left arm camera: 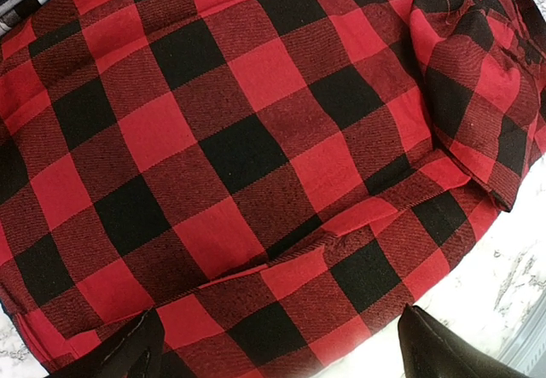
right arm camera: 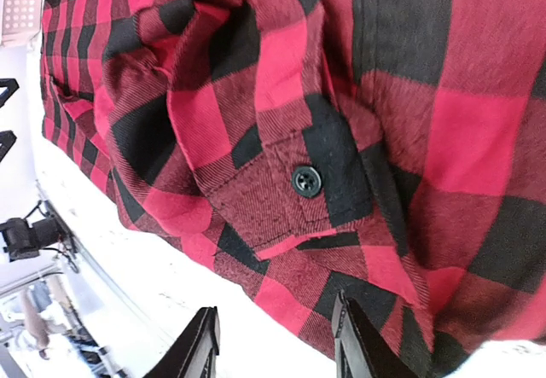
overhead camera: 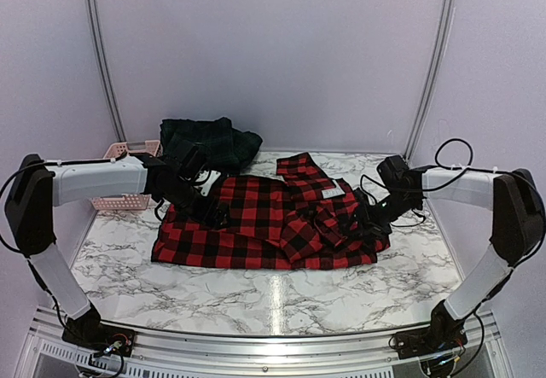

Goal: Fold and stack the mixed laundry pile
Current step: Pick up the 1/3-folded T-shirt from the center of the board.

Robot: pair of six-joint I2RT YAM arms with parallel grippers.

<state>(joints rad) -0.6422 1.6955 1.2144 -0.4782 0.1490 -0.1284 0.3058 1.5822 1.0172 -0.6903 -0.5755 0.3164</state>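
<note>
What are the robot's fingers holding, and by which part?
Nothing. The left fingers and the right fingers both stand open over the red-and-black checked shirt, with no cloth pinched between them.

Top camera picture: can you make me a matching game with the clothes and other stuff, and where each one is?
Things:
1. red-and-black checked shirt
2. dark green plaid garment
3. pink perforated plastic basket
4. small round black button

Places:
a. at the far left edge of the white marbled table
b. spread out in the middle
c. heaped at the back
d. sewn onto the checked cloth

Pairs: 1-b, 2-c, 3-a, 4-d
</note>
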